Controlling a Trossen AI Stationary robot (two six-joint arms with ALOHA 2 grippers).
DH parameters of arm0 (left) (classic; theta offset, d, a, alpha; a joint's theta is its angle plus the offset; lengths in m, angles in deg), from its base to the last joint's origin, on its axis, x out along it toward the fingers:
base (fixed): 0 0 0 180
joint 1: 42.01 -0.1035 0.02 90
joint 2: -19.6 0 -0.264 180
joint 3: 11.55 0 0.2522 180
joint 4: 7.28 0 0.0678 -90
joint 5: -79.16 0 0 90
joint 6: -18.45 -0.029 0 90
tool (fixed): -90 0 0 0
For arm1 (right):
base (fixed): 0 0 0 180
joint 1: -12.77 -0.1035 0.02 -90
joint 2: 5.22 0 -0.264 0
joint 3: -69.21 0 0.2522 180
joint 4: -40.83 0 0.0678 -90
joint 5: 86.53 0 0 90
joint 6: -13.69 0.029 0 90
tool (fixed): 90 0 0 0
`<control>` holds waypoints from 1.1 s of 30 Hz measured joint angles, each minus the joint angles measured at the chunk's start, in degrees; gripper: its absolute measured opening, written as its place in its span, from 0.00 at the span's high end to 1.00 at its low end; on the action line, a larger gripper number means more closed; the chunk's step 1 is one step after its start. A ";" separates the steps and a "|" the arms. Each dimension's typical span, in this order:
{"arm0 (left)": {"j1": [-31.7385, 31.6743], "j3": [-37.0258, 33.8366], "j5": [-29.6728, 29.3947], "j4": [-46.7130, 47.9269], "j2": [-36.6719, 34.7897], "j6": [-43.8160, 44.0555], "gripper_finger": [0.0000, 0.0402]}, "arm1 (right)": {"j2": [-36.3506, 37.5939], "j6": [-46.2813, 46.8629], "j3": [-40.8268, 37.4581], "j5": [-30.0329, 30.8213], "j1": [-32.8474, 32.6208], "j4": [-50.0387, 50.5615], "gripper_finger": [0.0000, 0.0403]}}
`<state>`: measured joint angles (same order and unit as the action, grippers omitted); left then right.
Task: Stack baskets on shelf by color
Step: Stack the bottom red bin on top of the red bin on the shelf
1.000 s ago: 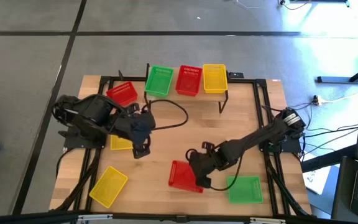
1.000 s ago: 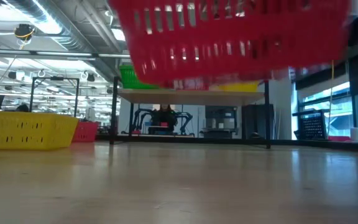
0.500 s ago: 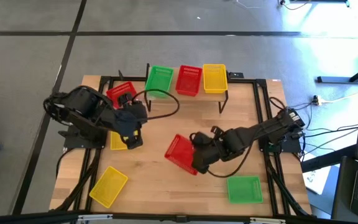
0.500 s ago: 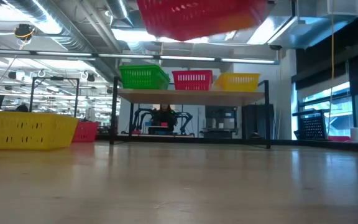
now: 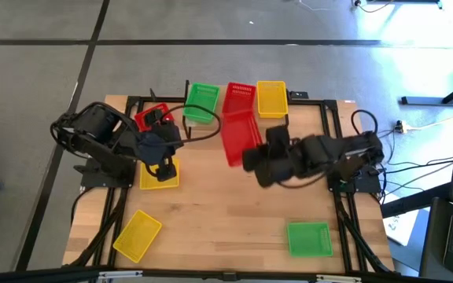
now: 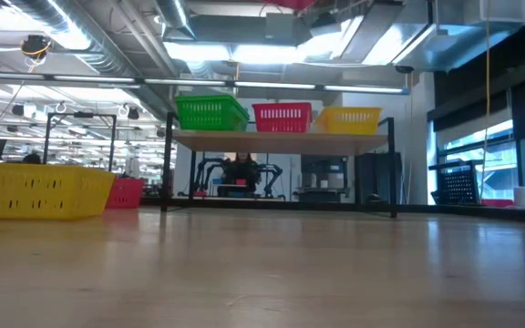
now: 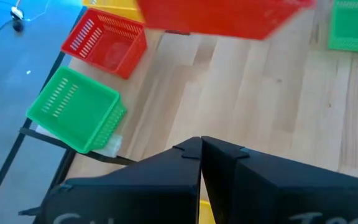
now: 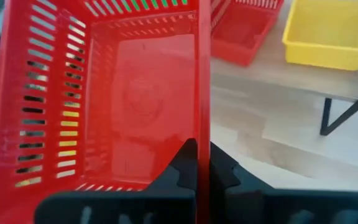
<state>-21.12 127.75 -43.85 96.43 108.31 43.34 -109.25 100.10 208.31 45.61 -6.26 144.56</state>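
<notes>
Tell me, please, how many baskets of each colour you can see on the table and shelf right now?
Red baskets: 3
Green baskets: 2
Yellow baskets: 3
Total visible: 8

Eight baskets show in the high view. Three are red: one on the shelf (image 5: 285, 118) at its middle (image 5: 240, 96), one held up in the air near the shelf (image 5: 238, 137), and one on the table behind the left arm (image 5: 149, 118). Two are green: one at the shelf's left end (image 5: 201, 102) and one on the table near its front edge (image 5: 309, 238). Two are yellow and fully visible: one at the shelf's right end (image 5: 271, 98) and one at the table's front left (image 5: 138, 234). A further yellow basket (image 5: 158, 174) lies partly under the left arm, which makes three yellow and eight in all. There is one shelf and there are two arms.
</notes>
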 joint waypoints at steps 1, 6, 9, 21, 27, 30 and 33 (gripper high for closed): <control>0.00 0.00 -0.08 0.00 -0.01 -0.04 1.00 | 0.06 0.18 0.66 -0.37 1.25 -0.05 1.00; -0.04 0.00 -1.16 -0.07 -0.01 -1.53 1.00 | 0.09 -0.84 2.24 -5.06 8.97 0.02 1.00; -0.03 0.00 -2.98 -0.40 -0.01 -1.55 1.00 | 0.09 -2.72 2.29 -8.71 14.31 0.06 1.00; -2.78 0.00 -5.52 -0.87 -0.01 -1.43 1.00 | 0.09 -15.35 2.27 -10.23 27.74 -3.05 1.00; -4.92 0.00 -9.29 -0.90 0.02 -1.07 1.00 | 0.09 -16.06 2.27 -11.16 28.62 -3.60 1.00; -5.95 0.00 -11.27 -0.89 0.25 -2.41 1.00 | 0.09 -14.34 2.27 -11.36 29.14 -3.62 1.00; -7.04 0.00 -11.95 -0.89 0.25 -4.66 1.00 | 0.09 -11.60 2.27 -11.41 29.88 -3.66 1.00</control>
<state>-28.17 127.75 -55.80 95.54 108.57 38.68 -109.16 88.50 210.58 34.21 23.62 140.90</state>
